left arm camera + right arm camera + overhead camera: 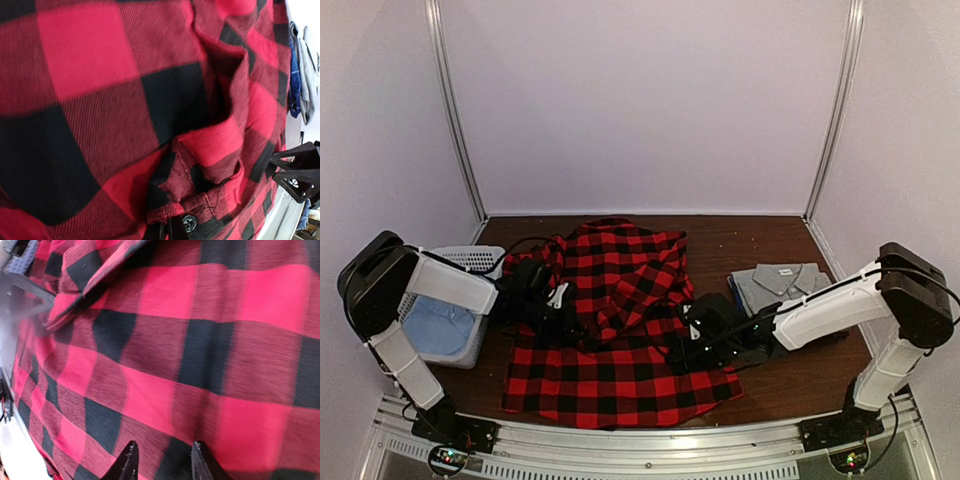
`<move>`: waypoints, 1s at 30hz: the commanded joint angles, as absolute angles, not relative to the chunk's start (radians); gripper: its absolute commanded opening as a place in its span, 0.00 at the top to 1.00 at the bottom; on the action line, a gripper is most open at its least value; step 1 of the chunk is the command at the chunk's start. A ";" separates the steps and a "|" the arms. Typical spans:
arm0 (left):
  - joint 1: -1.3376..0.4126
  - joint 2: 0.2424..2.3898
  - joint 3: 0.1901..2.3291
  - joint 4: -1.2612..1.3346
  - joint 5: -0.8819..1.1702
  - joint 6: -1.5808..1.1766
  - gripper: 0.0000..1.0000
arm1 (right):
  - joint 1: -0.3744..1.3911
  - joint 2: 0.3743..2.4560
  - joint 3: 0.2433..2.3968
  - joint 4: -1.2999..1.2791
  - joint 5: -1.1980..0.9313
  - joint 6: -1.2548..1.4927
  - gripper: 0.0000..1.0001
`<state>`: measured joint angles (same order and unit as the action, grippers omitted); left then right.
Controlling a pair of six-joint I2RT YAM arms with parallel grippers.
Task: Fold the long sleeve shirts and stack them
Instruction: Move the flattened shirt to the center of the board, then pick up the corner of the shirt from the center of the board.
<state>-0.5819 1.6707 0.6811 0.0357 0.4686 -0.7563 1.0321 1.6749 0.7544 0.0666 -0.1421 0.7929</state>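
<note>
The brown bench carries the red-and-black flannel, spread across the lower centre with its upper half rumpled. The folded grey shirt lies at centre right. A white basket sits at the left. The left tool, pressed together, pinches the flannel's left side. The right tool stands spread over its right edge.

We cannot see the left gripper's fingertips, buried in the folds of the flannel shirt. The right arm hides part of the grey shirt. The wrist view's bottom edge cuts off the right gripper's fingers.
</note>
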 commanded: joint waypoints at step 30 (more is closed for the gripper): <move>-0.430 1.554 0.953 -0.007 0.584 -0.959 1.00 | 1.072 1.150 0.487 -0.431 0.054 1.104 0.53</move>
<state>-0.4328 1.5925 0.9329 -0.1085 0.5491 -0.9321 1.0344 1.1511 0.5098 -0.4187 0.0921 1.0626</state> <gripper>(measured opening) 0.018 0.479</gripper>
